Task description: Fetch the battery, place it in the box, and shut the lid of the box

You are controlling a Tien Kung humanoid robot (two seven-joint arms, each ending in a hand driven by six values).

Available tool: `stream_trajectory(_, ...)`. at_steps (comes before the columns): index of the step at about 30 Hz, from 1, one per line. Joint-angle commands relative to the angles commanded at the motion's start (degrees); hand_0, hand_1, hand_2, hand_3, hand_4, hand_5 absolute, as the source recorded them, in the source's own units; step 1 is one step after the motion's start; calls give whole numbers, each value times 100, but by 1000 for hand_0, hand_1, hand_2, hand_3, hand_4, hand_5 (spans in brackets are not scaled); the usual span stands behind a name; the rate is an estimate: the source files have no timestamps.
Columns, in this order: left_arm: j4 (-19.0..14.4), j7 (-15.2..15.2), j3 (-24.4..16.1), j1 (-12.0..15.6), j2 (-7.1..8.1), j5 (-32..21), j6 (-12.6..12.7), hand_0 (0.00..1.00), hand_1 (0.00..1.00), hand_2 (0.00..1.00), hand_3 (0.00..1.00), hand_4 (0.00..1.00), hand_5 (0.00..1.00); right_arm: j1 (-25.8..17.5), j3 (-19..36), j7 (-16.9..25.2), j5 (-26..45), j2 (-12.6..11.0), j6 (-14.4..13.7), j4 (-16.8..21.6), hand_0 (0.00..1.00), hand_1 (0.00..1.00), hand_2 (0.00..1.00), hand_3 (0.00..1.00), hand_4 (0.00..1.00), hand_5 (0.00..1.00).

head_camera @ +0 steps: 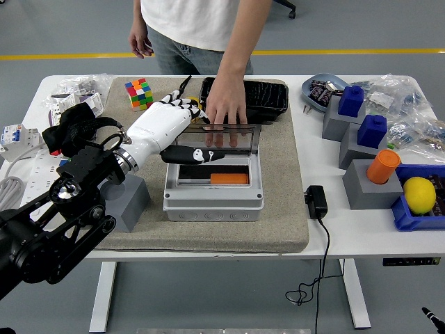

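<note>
1. The left hand (170,120) reaches in from the left over the grey mat (292,209). Its white fingers (182,104) are spread and hold nothing, with the black thumb lying across the lower edge of the lid (215,137).
2. The box (213,188) sits mid-mat with its clear lid standing tilted at the back, not yet closed.
3. The battery (229,179), a flat orange block, lies inside the box's open recess, toward its right side, so fetching and placing look done.
4. A person's hand (226,115) rests on the lid's top edge from the far side of the bench (361,229).
5. Risk, as a judgement: both hands bear on the same lid, so pushing it down could pinch the person's hand or twist the hinge, and an off-centre push from the left could leave the lid unlatched.
6. The right hand is out of view but for a fingertip at the bottom right corner.
</note>
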Motion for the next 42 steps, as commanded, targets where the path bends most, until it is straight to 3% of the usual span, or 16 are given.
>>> stream_trajectory(8, -199, 13, 167, 107, 82, -31, -14, 998, 891, 762, 652, 998, 998, -11, 11, 3, -7, 0, 5, 1, 845, 823, 788, 819, 998, 998)
stream_trajectory(20, -893, 100, 601, 347, 353, -168, -44, 998, 884, 758, 652, 998, 998, -27, 7, 1, -6, -7, 5, -6, 845, 819, 787, 819, 998, 998)
stream_trajectory(33, -1143, 24, 1044, 570, 468, -239, 97, 998, 882, 751, 652, 998, 998, -3, -3, 3, -12, -27, -1, -8, 845, 820, 787, 819, 998, 998)
stream_trajectory(39, -1398, -26, 895, 577, 441, -214, 195, 998, 868, 748, 651, 998, 998, 2, 17, 4, -24, -23, -1, -7, 845, 820, 787, 819, 998, 998)
stream_trajectory(42, -1527, -97, 712, 613, 404, -506, 273, 991, 858, 744, 657, 998, 998, 3, 36, 3, -37, -17, -1, -5, 846, 821, 786, 819, 998, 998)
